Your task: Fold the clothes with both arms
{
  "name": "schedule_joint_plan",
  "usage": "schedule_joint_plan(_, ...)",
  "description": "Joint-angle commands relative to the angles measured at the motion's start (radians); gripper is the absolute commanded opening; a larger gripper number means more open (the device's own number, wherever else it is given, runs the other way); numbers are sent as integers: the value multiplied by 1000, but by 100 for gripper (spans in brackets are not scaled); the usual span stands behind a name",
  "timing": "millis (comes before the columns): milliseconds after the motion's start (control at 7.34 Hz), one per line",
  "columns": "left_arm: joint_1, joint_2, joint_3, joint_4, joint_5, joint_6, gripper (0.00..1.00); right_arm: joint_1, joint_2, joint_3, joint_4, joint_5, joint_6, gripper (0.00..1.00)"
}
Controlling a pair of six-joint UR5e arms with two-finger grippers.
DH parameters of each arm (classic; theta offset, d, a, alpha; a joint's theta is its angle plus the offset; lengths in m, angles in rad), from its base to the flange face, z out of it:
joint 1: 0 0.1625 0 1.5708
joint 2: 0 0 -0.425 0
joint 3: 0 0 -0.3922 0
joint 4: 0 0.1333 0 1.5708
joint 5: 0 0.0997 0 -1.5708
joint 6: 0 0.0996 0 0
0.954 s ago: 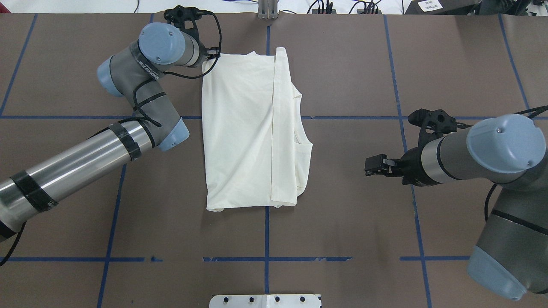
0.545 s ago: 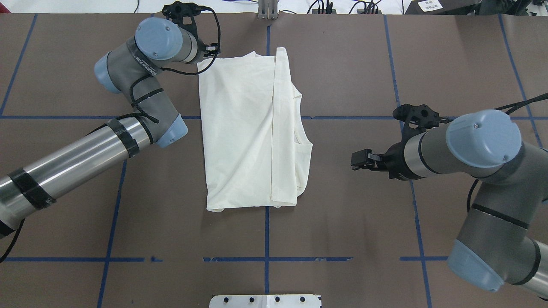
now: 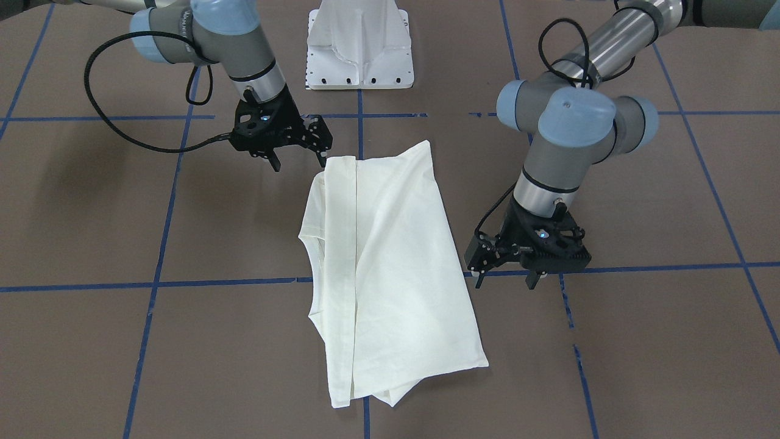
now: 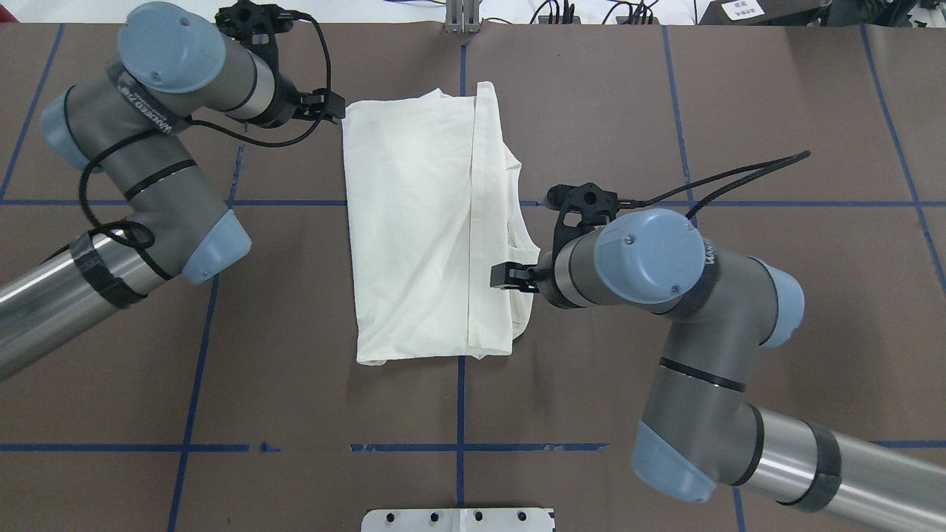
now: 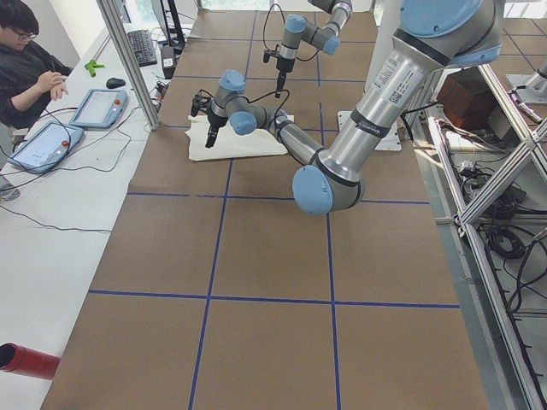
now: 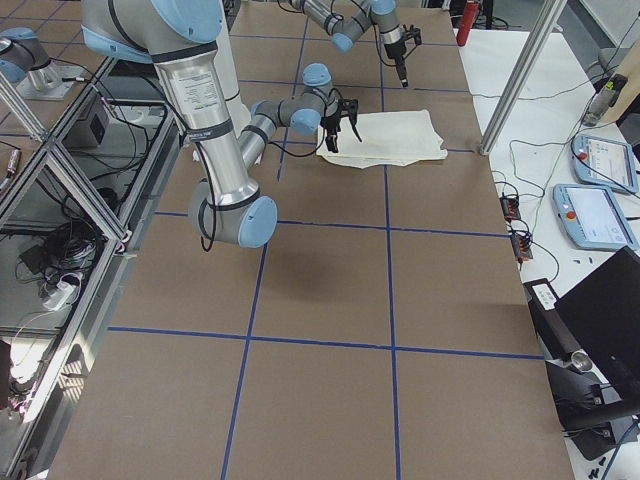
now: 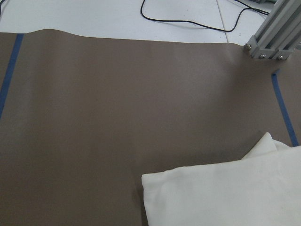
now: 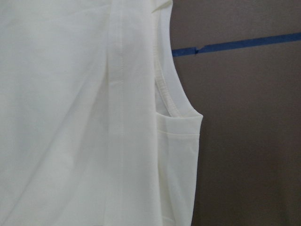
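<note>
The cream shirt (image 4: 414,222) lies plain side up in a long folded strip at the table's middle; it also shows in the front-facing view (image 3: 396,262). A folded-over sleeve band (image 4: 484,222) runs along it, and the ribbed collar (image 8: 165,89) shows at its right edge. My left gripper (image 3: 506,281) is open and empty, fingers down, just off the shirt's far left corner (image 7: 155,186). My right gripper (image 3: 298,162) is open and empty, by the shirt's right edge near the collar; it also shows in the overhead view (image 4: 501,275).
The white pedestal base (image 3: 359,49) stands at the table's near edge. Blue tape lines (image 4: 458,447) grid the brown table. An aluminium post (image 4: 462,16) stands at the far edge. An operator (image 5: 30,68) sits beyond the far side with tablets.
My right arm has swung left from open table to the shirt's right edge. My left gripper has drawn back left off the far corner, which now lies spread a little further left.
</note>
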Motion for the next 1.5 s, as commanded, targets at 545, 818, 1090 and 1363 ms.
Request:
schedule_joint_plan(545, 15, 152, -211, 74, -53, -6, 100, -242, 128, -128, -51, -363, -502, 83)
schedule_joint_plan(818, 15, 152, -206, 74, -70, -9, 100, -242, 140, -153, -51, -363, -542, 68)
schedule_joint_plan(1090, 17, 154, -202, 72, -73, -9, 100, -240, 140, -153, -56, -363, -569, 31)
schedule_joint_plan(1363, 18, 154, -196, 72, -74, -9, 100, -234, 139, -156, -56, -372, -582, 18)
